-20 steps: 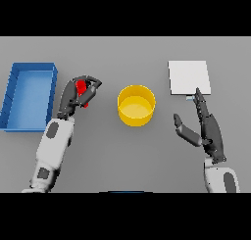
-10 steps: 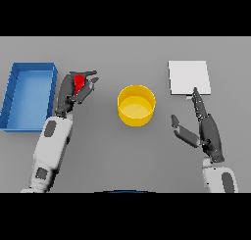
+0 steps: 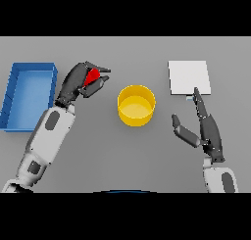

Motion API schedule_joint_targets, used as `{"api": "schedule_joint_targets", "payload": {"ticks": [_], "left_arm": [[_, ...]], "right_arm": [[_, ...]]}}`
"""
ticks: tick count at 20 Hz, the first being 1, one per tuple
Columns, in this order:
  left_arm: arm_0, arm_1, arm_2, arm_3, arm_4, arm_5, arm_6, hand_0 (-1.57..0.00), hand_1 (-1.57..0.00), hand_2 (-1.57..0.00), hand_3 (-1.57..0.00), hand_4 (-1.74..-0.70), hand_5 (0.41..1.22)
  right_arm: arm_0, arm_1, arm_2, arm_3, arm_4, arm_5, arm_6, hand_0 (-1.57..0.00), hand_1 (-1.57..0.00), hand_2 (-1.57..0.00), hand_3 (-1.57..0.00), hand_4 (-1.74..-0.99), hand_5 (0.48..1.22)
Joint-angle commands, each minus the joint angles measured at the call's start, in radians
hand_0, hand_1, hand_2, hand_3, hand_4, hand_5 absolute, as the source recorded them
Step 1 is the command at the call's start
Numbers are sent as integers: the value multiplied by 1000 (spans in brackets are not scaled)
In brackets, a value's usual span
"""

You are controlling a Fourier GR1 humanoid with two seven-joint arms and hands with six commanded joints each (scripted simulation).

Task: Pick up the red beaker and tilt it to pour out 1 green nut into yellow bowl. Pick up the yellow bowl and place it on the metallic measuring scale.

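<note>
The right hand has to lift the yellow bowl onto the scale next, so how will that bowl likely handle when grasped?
The bowl has upright walls and a wide base, so it probably resists tipping. It looks rigid, so likely no flexing in the right hand. Its smooth round wall may slip or turn in a loose grip.

Single head view, taken from the robot's head and directed steeply down and forward onto the grey table [image 3: 147, 160]. The frame spans the blue bin [image 3: 14, 94] at the left edge to the white scale [image 3: 188, 77] at far right. Both arms enter from the near edge. The table fills the whole field; no second view overlaps it.
</note>
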Motion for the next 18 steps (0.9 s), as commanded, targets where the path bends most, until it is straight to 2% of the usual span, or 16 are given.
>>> {"api": "schedule_joint_targets", "payload": {"ticks": [1, 3, 7, 9, 11, 14, 15, 16, 17, 18], "left_arm": [[-7, 5, -13, 1, -9, -4, 9, -1563, -1563, -1563, -1563, -1733, 1115], [-28, 17, -32, 2, -14, -11, 26, -1563, -1563, -1563, -1563, -1733, 1113], [-107, 75, -175, 51, -172, -25, 51, -1568, -1568, -1568, -1568, -1738, 1123], [-169, 105, -257, 78, -264, -42, 63, -1569, -1569, -1569, -1569, -1739, 1134], [-217, 113, -327, 125, -332, -60, 64, -1570, -1570, -1570, -1570, -1740, 1166], [-327, 127, -408, 201, -405, -118, 48, -1570, -1570, -1570, -1570, -1740, 1193], [-349, 135, -435, 219, -420, -140, 19, -1570, -1570, -1570, -1570, -1690, 1198], [-373, 142, -468, 228, -444, -161, 6, -1571, -1571, -1571, -1571, -1647, 1203], [-402, 137, -501, 251, -468, -187, 14, -1571, -1571, -1571, -1571, -1613, 1206], [-435, 134, -536, 269, -493, -223, 25, -1571, -1571, -1571, -1571, -1637, 1209]], "right_arm": [[8, 6, 8, -16, 1, 1, 11, 1, 1, 1, 1, -1243, 700], [13, 1, 5, -14, -3, 8, 22, 1, 1, 1, 1, -1243, 710], [24, 5, 12, -21, 2, 8, 15, 1, 1, 1, 1, -1260, 719], [5, 13, 12, -12, 0, 6, 33, 1, 1, 1, 1, -1267, 720], [22, 9, 10, -11, -6, 13, 8, 1, 1, 1, 1, -1269, 722], [12, 7, 0, -13, -19, 14, 12, 1, 1, 1, 1, -1264, 717], [25, 10, 8, -19, -16, 15, -17, 1, 1, 1, 1, -1261, 715], [11, 13, 3, -7, -14, 9, 12, 1, 1, 1, 1, -1262, 705], [4, 10, -4, -7, -23, 11, 16, 1, 1, 1, 1, -1258, 697], [2, 13, 2, 2, -17, 11, 8, 1, 1, 1, 1, -1253, 688]]}}
